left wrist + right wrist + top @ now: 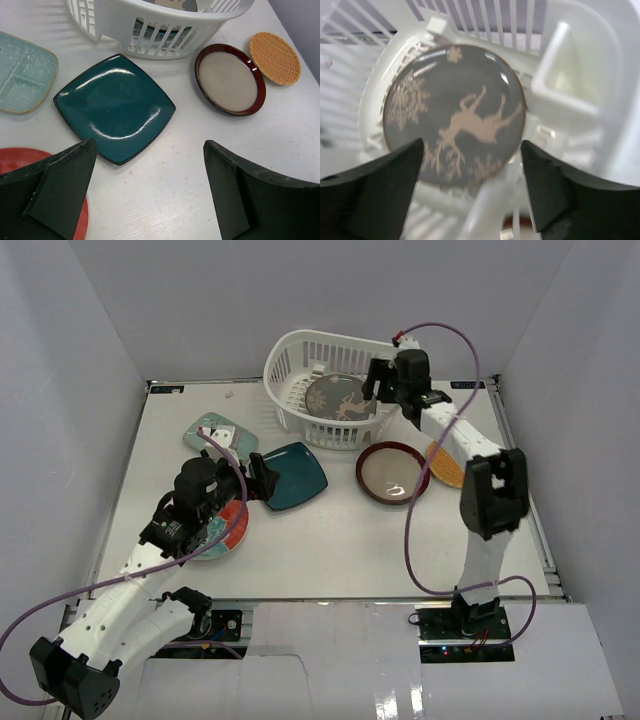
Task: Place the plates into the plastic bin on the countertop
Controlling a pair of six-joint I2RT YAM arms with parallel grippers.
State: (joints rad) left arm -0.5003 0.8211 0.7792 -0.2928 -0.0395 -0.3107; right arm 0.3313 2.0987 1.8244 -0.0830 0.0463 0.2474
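Plates are mostly out on the desk: only the grey patterned plate [454,115] lies inside the plastic bin [300,337], which sits at the far edge, right of centre. The right jaws hang wide apart over that plate with nothing between them. The left jaws are also spread wide and empty, above the near-left part of the desk [330,550], facing the dark teal square plate [114,106].

The likeliest trouble is the pick. The square plate lies flat, so a finger that fails to get under its rim would probably just shove it toward the bin wall or the pale mint plate [22,72] beside it. The red-and-teal plate [232,523] sits under the left arm and could be clipped on the way down.

On the right, the bin looks light; a finger catching its rim could drag or tip it onto the brown-rimmed plate [392,472] just in front. The orange plate [275,57] is close to the right arm.
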